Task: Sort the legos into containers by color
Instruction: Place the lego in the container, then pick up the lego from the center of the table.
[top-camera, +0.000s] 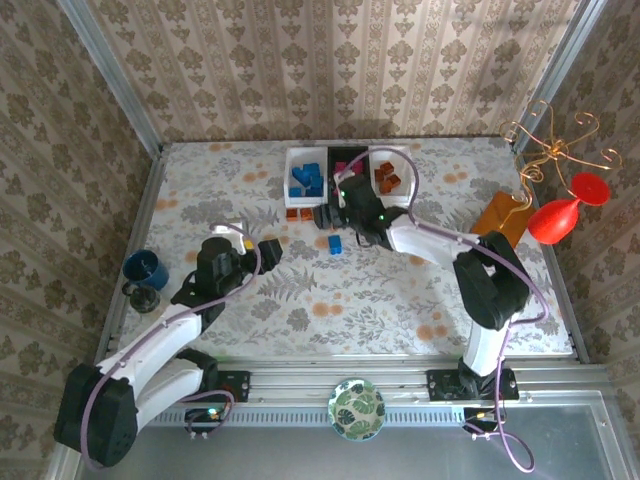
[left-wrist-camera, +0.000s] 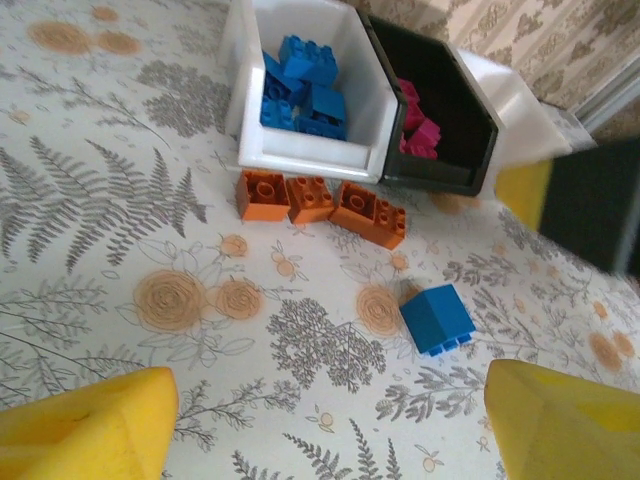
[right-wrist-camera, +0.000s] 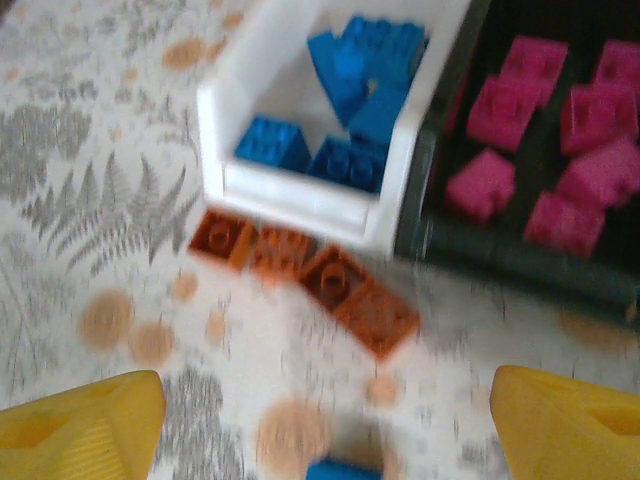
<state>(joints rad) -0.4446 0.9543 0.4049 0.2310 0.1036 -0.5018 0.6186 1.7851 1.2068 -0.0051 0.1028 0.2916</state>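
A: Look at the left gripper (left-wrist-camera: 325, 440). Open or shut?
B: Open. Wide apart at the yellow fingers (left-wrist-camera: 85, 430), with nothing in between. Hangs above the flowery table (left-wrist-camera: 120, 230).
A: Close to any brick?
B: Well away from the loose blue brick (left-wrist-camera: 437, 318). Lies alone on the table, in front of the trays and apart from the other bricks.
A: Now the right gripper (right-wrist-camera: 320, 440)?
B: Open as well. Holds nothing. Hovers near the loose orange bricks (left-wrist-camera: 312, 198), not touching. A bit blurry from that wrist.
A: Where to find those?
B: Down on the table, side by side in a row, touching, just in front of the left tray (left-wrist-camera: 300, 160).
A: And inside that tray?
B: Lots of blue bricks (left-wrist-camera: 305, 90), piled up.
A: Next to that?
B: The black tray (left-wrist-camera: 435, 180), pressed right against the left one. Holds pink bricks (right-wrist-camera: 500, 100).
A: Then?
B: The right tray (left-wrist-camera: 510, 95), white too, on the other side of the black one. Holds the sorted orange bricks (top-camera: 385, 180).
A: Anything else on the table?
B: A dark blue cup (top-camera: 145, 268) by the left edge, well apart from the trays. Also a big flat orange block (top-camera: 500, 215) near the right edge.
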